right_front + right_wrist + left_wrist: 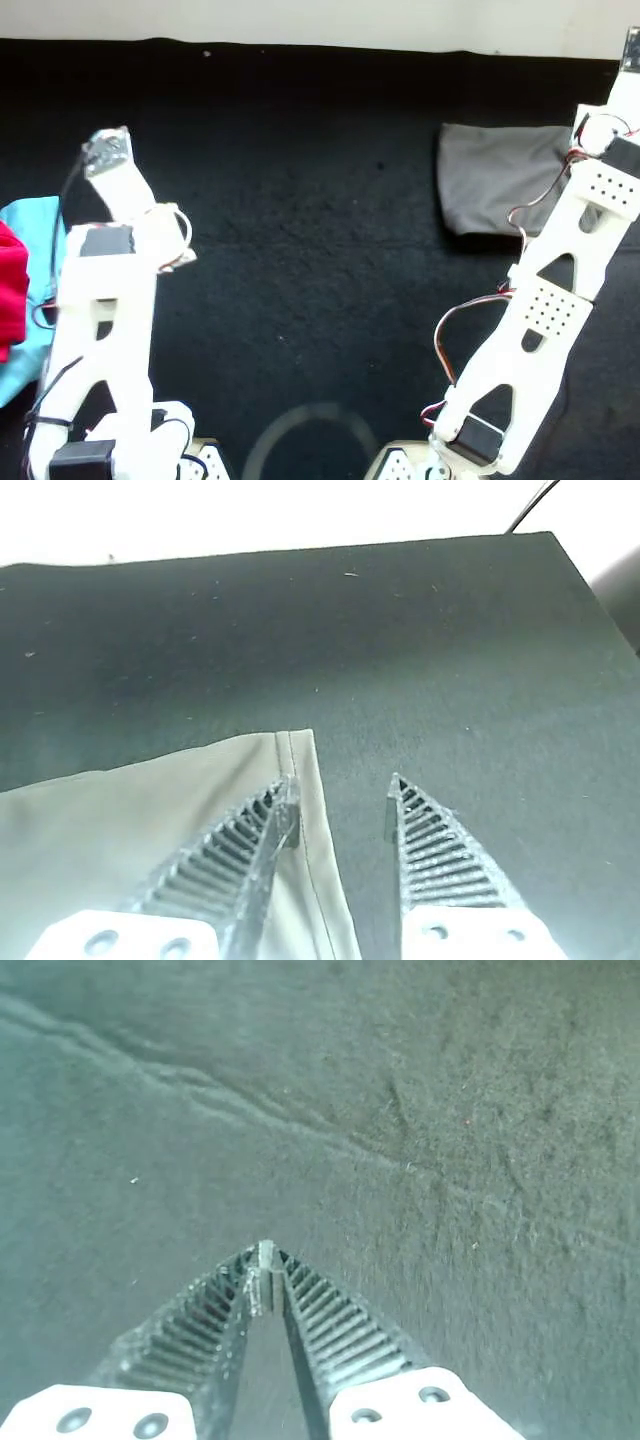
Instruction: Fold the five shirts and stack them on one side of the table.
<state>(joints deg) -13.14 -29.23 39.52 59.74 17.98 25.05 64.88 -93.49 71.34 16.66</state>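
Note:
A folded grey shirt (498, 178) lies on the black table cloth (320, 200) at the right side. My right gripper (343, 802) stands open above that grey shirt's corner (160, 810), one finger over the fabric and the other over the bare cloth. My left gripper (265, 1265) is shut with nothing in it, just above the dark cloth (420, 1110). In the high view the left arm (108, 160) stands at the left and the right arm (590, 200) reaches over the grey shirt. A light blue shirt (30, 290) and a red shirt (12, 285) lie at the left edge.
The black cloth runs to the table's far edge (300, 550), with a white wall behind. A faint crease (200, 1090) crosses the cloth under the left gripper. Open cloth lies between the two arms.

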